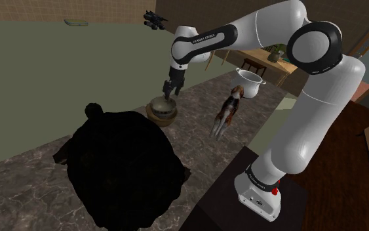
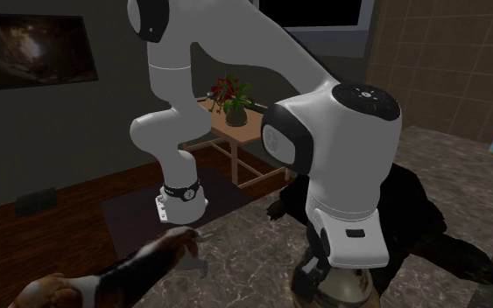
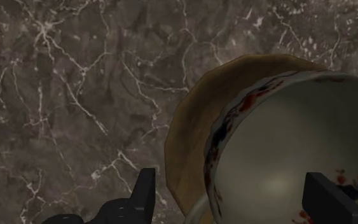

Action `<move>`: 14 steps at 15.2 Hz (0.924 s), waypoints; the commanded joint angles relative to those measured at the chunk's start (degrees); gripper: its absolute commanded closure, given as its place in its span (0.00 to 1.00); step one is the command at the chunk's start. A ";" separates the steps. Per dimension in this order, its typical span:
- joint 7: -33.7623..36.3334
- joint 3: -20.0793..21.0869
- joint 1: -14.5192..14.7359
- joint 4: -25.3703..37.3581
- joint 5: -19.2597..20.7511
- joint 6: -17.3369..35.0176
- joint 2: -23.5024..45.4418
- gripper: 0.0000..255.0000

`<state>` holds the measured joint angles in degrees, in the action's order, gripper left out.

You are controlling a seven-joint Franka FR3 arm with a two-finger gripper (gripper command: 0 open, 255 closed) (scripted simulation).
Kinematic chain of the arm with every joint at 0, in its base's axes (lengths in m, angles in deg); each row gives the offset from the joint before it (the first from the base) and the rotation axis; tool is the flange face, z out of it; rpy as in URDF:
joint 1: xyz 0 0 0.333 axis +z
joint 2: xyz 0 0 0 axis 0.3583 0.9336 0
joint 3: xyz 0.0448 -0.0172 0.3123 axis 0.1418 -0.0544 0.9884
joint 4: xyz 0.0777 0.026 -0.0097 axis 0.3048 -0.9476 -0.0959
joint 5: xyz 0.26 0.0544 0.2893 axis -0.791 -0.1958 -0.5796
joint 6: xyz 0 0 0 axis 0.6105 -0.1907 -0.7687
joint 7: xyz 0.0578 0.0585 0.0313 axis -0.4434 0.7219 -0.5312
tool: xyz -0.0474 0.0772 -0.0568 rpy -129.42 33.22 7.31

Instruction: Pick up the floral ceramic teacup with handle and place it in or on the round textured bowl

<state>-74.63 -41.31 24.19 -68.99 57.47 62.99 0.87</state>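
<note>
A floral teacup (image 3: 279, 159), cream inside with red and dark blue flowers along its rim, sits in a round tan-brown bowl (image 3: 187, 127) on the dark marble surface. My gripper (image 3: 236, 198) hangs just above, open. One finger (image 3: 144, 191) is outside the cup's wall and the other (image 3: 327, 202) is over the cup's inside; neither clasps it. In the shoulder view the gripper (image 1: 170, 88) points down onto the bowl (image 1: 163, 113) near the middle of the surface.
A large black shape (image 1: 120, 170) lies close to the bowl toward the shoulder view's lower left. A brown-and-white dog figure (image 1: 225, 115) and a white pot (image 1: 247, 83) stand to the bowl's right. The stand (image 1: 255, 197) is at the lower right.
</note>
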 commanded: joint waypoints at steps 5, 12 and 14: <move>0.27 -0.23 -0.21 3.36 0.42 -5.43 -2.06 0.00; 0.33 -0.29 -0.27 4.37 0.51 -6.87 -2.50 0.00; 0.33 -0.29 -0.27 4.37 0.51 -6.87 -2.50 0.00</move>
